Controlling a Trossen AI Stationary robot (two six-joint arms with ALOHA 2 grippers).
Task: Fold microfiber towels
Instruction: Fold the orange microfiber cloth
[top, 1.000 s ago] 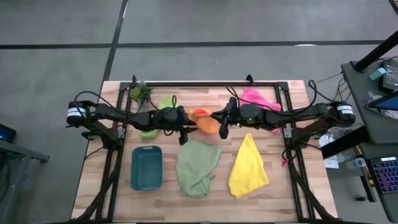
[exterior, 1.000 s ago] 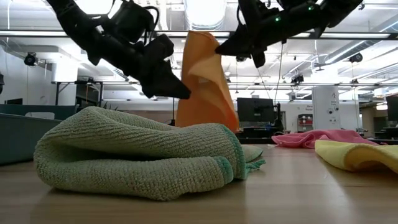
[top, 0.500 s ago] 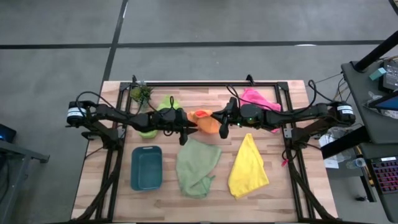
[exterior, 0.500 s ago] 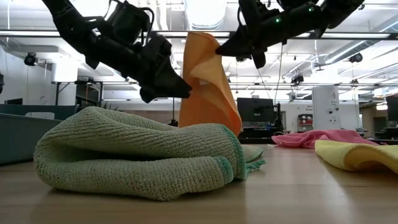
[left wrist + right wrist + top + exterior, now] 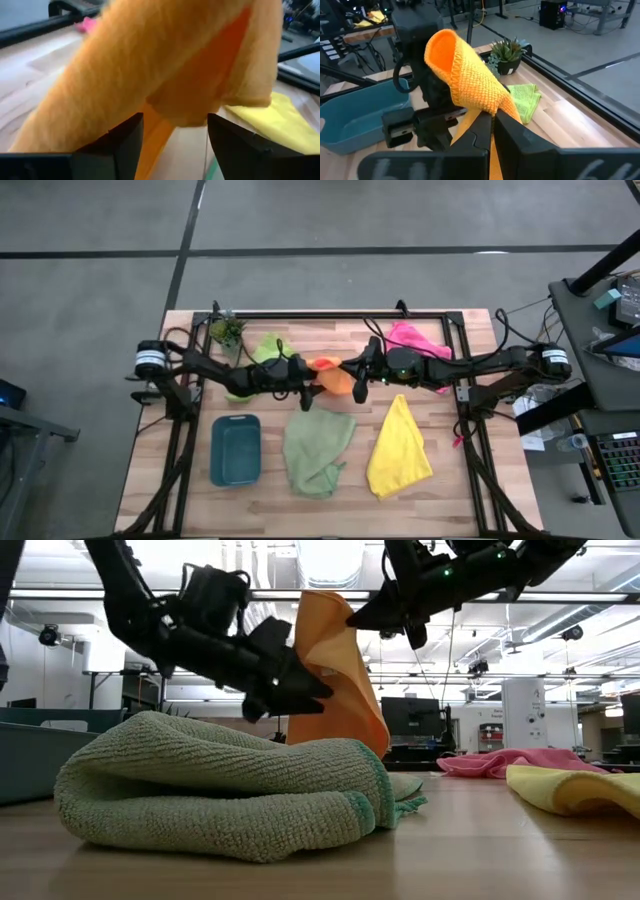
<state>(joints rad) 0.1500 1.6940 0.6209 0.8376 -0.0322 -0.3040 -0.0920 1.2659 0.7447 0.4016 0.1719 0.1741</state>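
**A:** What is lying nearest the front edge of the table (image 5: 150, 480)?

**B:** The pale sage green towel (image 5: 317, 448) is sitting bunched near the front, in the middle. In the low view it is filling the foreground as a rumpled mound (image 5: 225, 785). The teal tray (image 5: 236, 448) is resting just to its left, and the yellow towel (image 5: 400, 447) is lying to its right, apart from it.

**A:** And above those?

**B:** The orange towel (image 5: 333, 376) is hanging in the air over the middle of the table, draping down as a folded sheet (image 5: 335, 675). The right gripper (image 5: 358, 380) is pinching its top edge, jaws clenched on the cloth; its own camera is showing the cloth (image 5: 470, 80) bunching right at the closed fingertips.

**A:** Is the left gripper holding it too?

**B:** No. The left gripper (image 5: 307, 387) is pointing at the cloth from the left, its fingers (image 5: 112, 145) standing spread with the orange fabric (image 5: 165, 65) hanging just in front of the gap. Nothing is being clamped between them.

**A:** What is lying farther back?

**B:** The lime green towel (image 5: 258, 360) is lying behind the left arm, partly hidden by it. The pink towel (image 5: 418, 340) is lying toward the back right. The small potted plant (image 5: 227, 331) is standing at the back left corner.
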